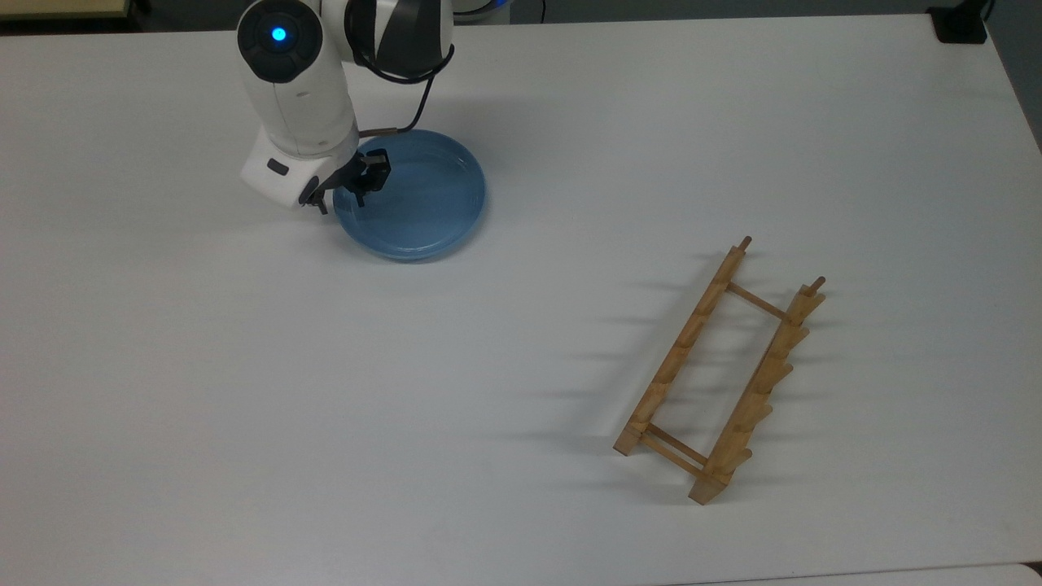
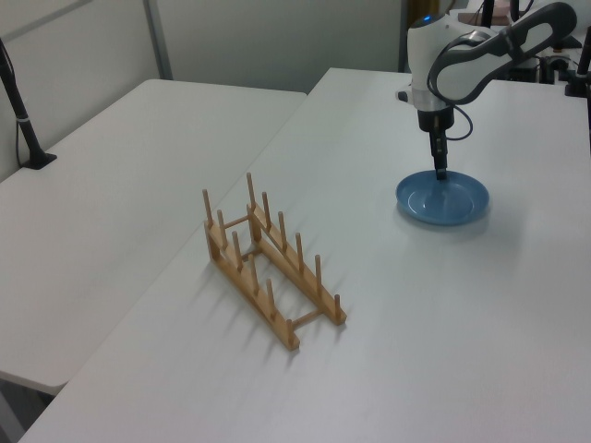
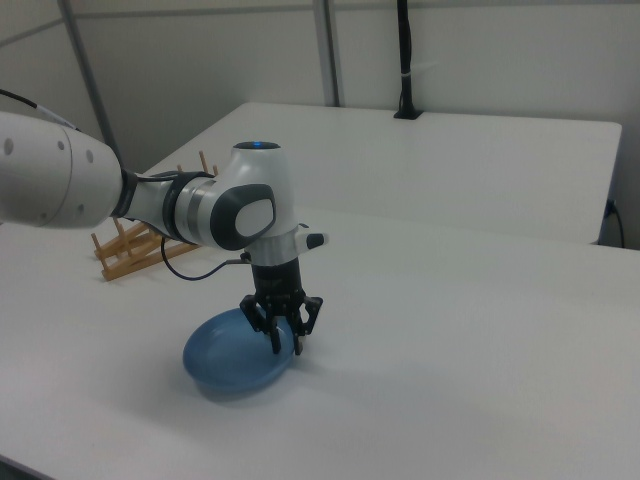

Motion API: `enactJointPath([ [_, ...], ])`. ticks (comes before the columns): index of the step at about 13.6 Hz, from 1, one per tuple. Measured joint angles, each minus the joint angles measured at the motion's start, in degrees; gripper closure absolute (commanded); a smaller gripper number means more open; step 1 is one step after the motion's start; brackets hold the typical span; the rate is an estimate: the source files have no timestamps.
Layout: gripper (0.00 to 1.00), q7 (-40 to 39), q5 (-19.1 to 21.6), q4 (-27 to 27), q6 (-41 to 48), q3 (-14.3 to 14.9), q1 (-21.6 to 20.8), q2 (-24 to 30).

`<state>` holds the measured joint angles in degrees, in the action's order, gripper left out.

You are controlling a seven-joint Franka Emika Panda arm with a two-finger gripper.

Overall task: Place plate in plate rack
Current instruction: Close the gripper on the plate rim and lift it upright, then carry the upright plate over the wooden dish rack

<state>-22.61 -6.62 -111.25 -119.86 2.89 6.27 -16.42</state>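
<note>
The light-blue plate (image 1: 423, 203) lies flat on the white table (image 1: 326, 391), in the top view's upper left. My gripper (image 1: 339, 200) is open and points straight down over the plate's left rim in the top view. One finger is outside the rim and the other inside it. The left view has the gripper (image 2: 440, 172) low at the plate's (image 2: 454, 203) far edge. In the right view, the fingers (image 3: 299, 340) straddle the plate's (image 3: 225, 365) right rim. The wooden plate rack (image 1: 720, 374) stands empty far off at the top view's lower right.
A black mount (image 1: 961, 24) sits at the table's corner in the top view's upper right. A second white table (image 2: 111, 203) adjoins in the left view, carrying a black pole (image 2: 23, 120). The arm's cable (image 1: 407, 98) hangs above the plate's far rim.
</note>
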Motion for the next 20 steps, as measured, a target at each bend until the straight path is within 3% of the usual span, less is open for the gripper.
enactJointPath([
  [1,0.99,1.17,-0.27,0.0,-0.57,-0.02,-0.1,-0.25],
  [10,1.0,4.38,-0.44,1.83,-4.3,-0.23,-0.5,1.58],
  [13,1.0,8.51,-0.44,4.61,-3.7,-2.83,-0.54,7.84],
  [16,1.0,16.37,-0.9,8.51,-2.42,-8.04,-0.7,12.85],
  [18,1.0,23.3,-6.96,10.48,-2.13,-13.03,-0.97,14.96],
  [19,1.0,27.64,-11.9,10.72,-2.13,-15.35,-1.02,15.23],
  [20,1.0,35.66,-19.5,10.76,-2.23,-19.16,-1.21,15.27],
])
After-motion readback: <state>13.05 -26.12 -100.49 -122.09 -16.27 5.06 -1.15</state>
